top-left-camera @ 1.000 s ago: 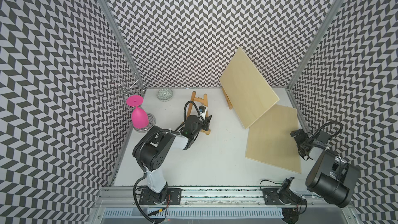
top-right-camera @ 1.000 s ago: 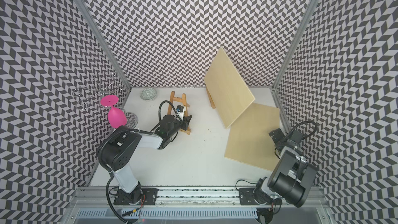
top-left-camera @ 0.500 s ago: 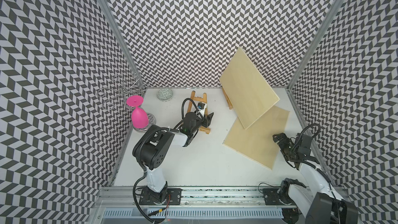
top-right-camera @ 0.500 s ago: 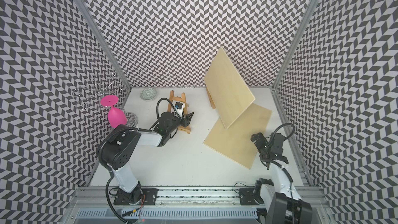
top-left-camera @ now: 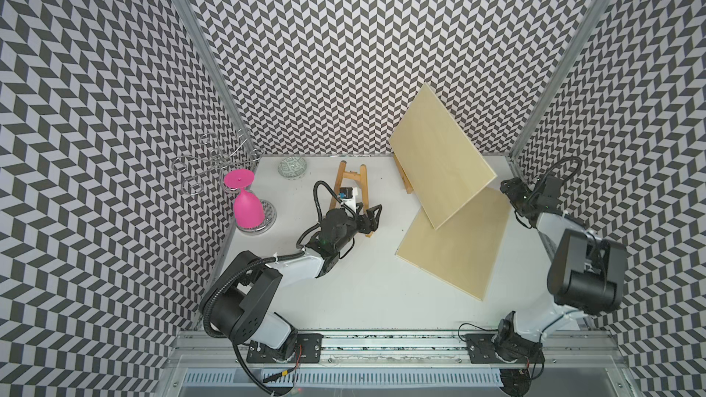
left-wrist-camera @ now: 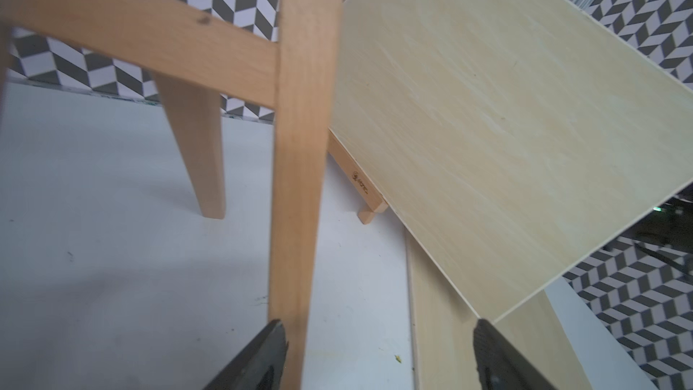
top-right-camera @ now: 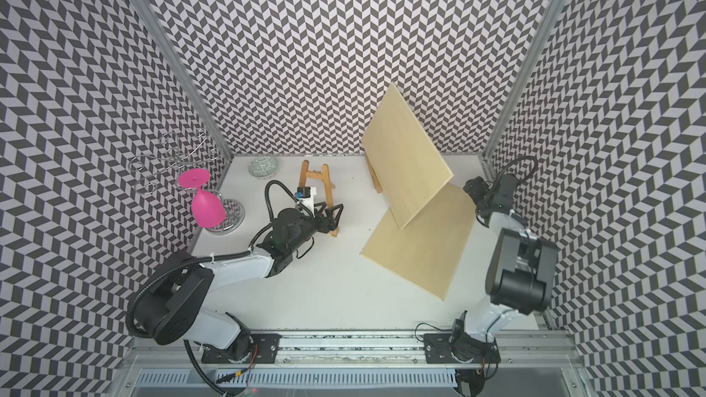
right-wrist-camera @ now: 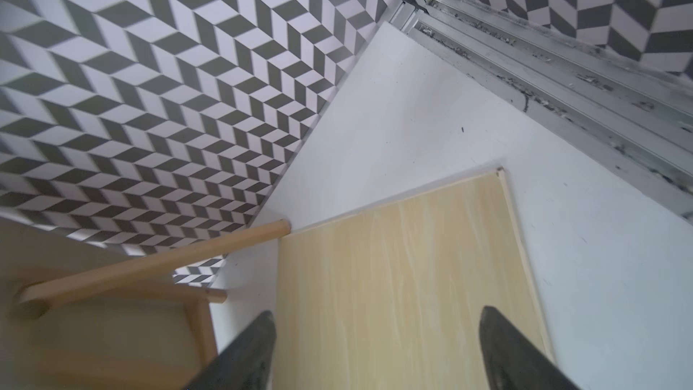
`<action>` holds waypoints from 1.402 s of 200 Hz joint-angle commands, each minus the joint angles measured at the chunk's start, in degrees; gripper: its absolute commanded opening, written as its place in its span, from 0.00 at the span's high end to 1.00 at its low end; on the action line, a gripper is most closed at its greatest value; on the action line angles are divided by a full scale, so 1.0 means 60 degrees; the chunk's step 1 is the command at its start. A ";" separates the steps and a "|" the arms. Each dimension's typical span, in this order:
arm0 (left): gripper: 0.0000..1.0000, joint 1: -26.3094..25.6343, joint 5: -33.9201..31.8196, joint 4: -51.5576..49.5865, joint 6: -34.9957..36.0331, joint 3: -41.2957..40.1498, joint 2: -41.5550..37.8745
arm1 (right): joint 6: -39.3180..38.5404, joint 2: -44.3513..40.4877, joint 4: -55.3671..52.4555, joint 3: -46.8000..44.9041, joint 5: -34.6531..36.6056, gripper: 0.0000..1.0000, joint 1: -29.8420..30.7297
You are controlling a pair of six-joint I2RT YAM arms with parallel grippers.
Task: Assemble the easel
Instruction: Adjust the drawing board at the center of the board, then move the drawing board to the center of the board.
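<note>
A small wooden easel frame (top-left-camera: 349,185) (top-right-camera: 316,179) stands at the back centre of the white table. My left gripper (top-left-camera: 372,216) (top-right-camera: 333,215) is open at its front foot. In the left wrist view one easel leg (left-wrist-camera: 298,189) runs between the jaws beside one finger (left-wrist-camera: 268,350), unclamped, left gripper (left-wrist-camera: 379,326). A pale board (top-left-camera: 439,158) (top-right-camera: 405,156) leans on a second easel (top-left-camera: 405,179). Another board (top-left-camera: 454,250) (top-right-camera: 420,240) (right-wrist-camera: 393,275) lies flat. My right gripper (top-left-camera: 511,189) (top-right-camera: 473,189) (right-wrist-camera: 377,315) hangs open over its far corner, holding nothing.
A pink glass (top-left-camera: 247,206) stands upside down on a round metal stand at the left wall, under a wire rack (top-left-camera: 214,164). A small patterned bowl (top-left-camera: 292,168) sits at the back. Patterned walls close in three sides; a metal rail (right-wrist-camera: 562,80) runs along the near edge.
My left jaws have opened off the easel leg. The flat board has slid left toward the centre. My right arm rose and moved to the board's far corner.
</note>
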 commanded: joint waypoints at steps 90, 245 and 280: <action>0.13 -0.0839 -0.0592 -0.0905 -0.2176 -0.0755 -0.0844 | -0.0775 0.5090 -0.2760 0.5920 0.0599 0.21 0.0434; 0.09 -0.0564 -0.0066 -0.3445 -0.3667 -0.2098 -0.2267 | -0.0683 0.2013 -0.2294 0.0587 0.0495 0.10 0.0159; 0.16 0.0908 0.0879 -0.1747 -0.2797 -0.2305 -0.1457 | -0.0495 0.0671 -0.1487 -0.1518 0.0207 0.09 0.0163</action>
